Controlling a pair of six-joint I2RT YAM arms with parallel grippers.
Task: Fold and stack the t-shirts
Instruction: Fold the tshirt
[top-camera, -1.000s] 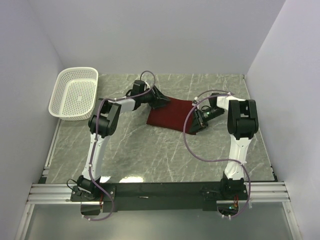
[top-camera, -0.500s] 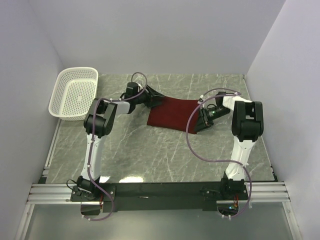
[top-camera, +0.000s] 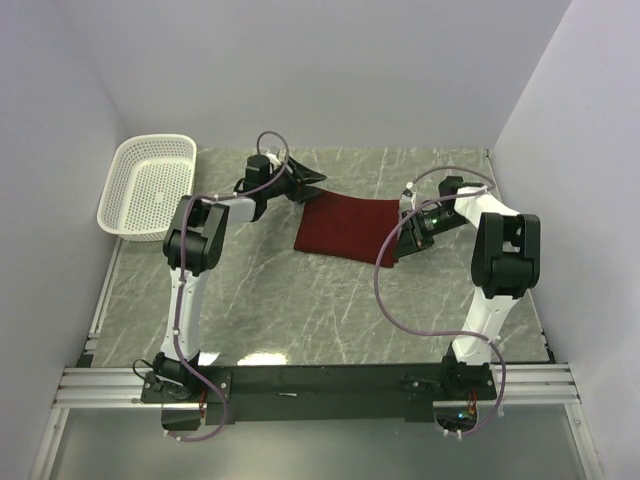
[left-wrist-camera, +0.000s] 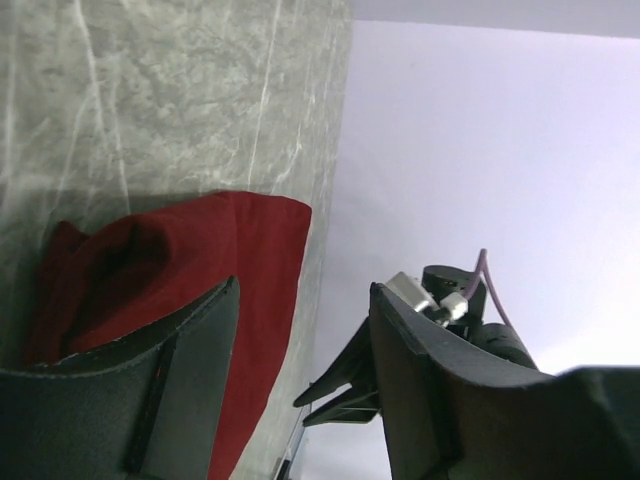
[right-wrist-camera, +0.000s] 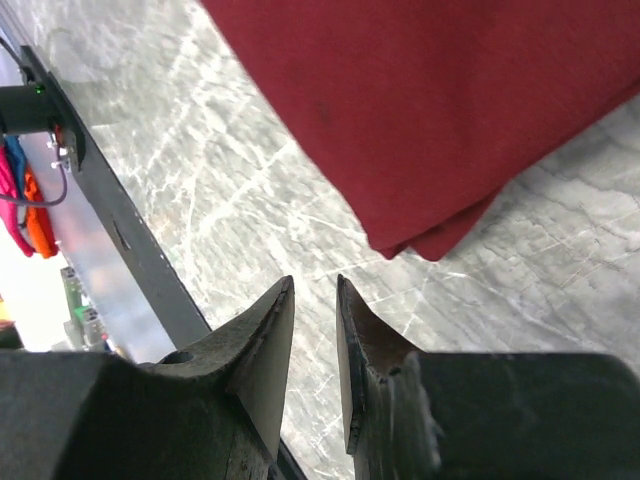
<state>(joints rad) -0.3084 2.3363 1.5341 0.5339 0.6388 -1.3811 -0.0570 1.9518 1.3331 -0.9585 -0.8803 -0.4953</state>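
Folded dark red cloth t-shirt (right-wrist-camera: 420, 110): cropped by right wrist picture's top, right edges; lower part hidden behind finger of left gripper (left-wrist-camera: 303, 287).

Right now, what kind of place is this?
Probably a lab robot test cell, not a home: plain white walls box in a marble-look table holding a folded maroon t-shirt and a white perforated basket.

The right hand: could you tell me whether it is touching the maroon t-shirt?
Apart. The right wrist view shows a strip of bare table between the right hand and the nearest corner of the t-shirt.
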